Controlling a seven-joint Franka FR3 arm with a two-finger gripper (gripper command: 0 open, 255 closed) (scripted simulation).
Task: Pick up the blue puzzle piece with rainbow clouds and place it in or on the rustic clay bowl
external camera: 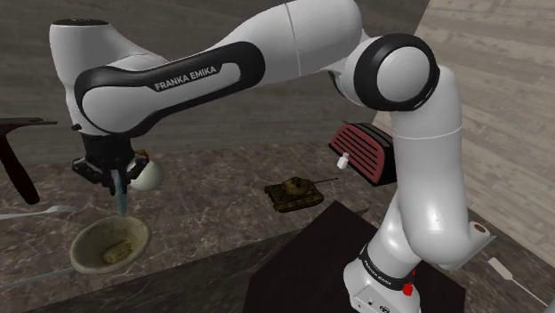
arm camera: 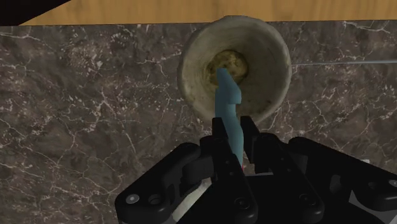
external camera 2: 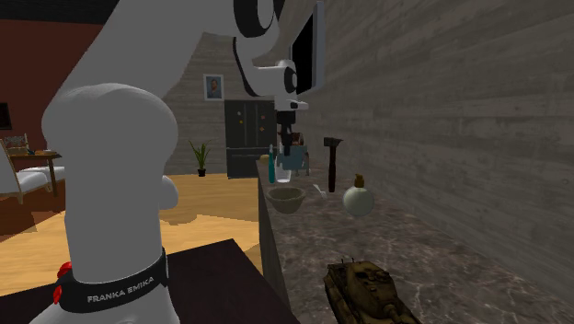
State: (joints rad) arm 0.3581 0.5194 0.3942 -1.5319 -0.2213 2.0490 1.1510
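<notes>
The pale, rough bowl stands on the dark marble table, near its edge, with a yellow-brown patch at its bottom. Above it hangs the claw, clamped on the blue puzzle piece, which points down toward the bowl's hollow, clear of the rim

The tabletop is smooth, dark veined marble; the bowl rough, matt clay; the arm glossy white; the floor wood.
</notes>
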